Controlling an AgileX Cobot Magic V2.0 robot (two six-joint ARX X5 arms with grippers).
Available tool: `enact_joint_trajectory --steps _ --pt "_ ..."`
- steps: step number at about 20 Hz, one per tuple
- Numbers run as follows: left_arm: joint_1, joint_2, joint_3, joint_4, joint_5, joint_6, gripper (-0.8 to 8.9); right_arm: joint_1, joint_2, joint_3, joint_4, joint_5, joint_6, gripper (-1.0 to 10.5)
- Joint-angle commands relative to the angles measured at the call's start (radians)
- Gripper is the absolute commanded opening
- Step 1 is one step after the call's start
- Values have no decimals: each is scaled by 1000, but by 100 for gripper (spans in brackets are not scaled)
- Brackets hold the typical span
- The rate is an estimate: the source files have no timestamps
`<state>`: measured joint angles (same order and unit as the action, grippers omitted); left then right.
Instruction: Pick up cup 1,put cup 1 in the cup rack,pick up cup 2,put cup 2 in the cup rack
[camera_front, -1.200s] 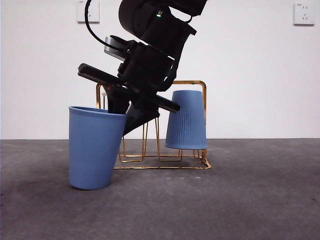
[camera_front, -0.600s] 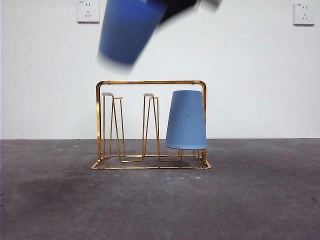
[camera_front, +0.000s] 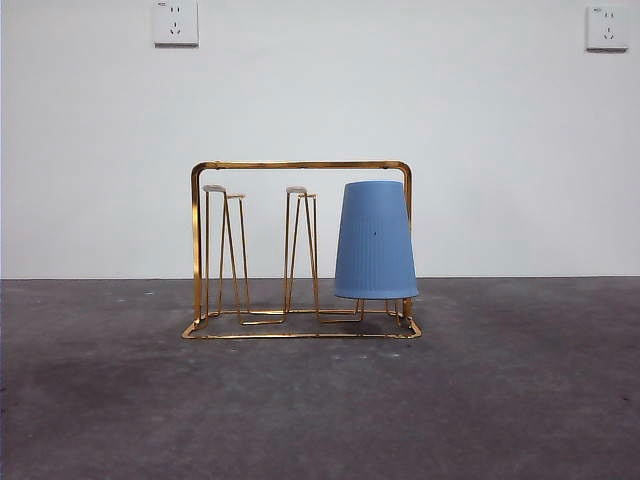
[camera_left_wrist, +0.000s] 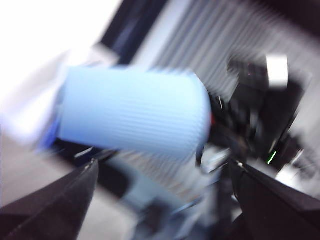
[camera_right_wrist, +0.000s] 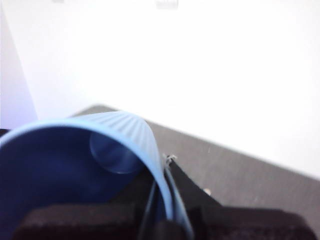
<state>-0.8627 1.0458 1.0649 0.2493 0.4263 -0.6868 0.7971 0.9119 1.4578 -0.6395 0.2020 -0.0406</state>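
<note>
One ribbed blue plastic cup (camera_front: 375, 240) sits inverted on the gold wire cup rack (camera_front: 300, 166). The right pincer (camera_right_wrist: 167, 220) seems to be grasping the second blue ribbed cup (camera_right_wrist: 75, 170), not yet racked. The left pincer (camera_left_wrist: 165, 200) is released.

From my seat, the cup rack (camera_front: 300, 250) has one blue cup (camera_front: 375, 240) upended over its right-hand pegs, blocking that end. The left pegs (camera_front: 224, 250) and middle pegs (camera_front: 300, 250) stand bare, with open air above them under the top bar. I see grey table (camera_front: 520, 400) open before and beside the rack.
</note>
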Motion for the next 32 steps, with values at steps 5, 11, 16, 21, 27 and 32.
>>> enact_joint_trajectory --steps 5,11,16,21,27,32 --pt "19 282 -5 644 116 -484 440 0 -79 -4 67 24 -142 -16" --pt "12 444 -5 929 48 -647 440 0 -36 -4 114 34 -172 -16" --pt "16 460 -5 966 10 -648 441 1 38 -6 121 28 -191 -16" --pt "41 460 -5 1006 9 -668 441 2 92 -17 91 -5 -191 -16" --pt "66 460 -5 1023 -13 -671 440 2 98 -17 35 -14 -192 -16" --pt "70 460 -5 1023 -27 -670 425 1 106 -17 15 -11 -191 -16"
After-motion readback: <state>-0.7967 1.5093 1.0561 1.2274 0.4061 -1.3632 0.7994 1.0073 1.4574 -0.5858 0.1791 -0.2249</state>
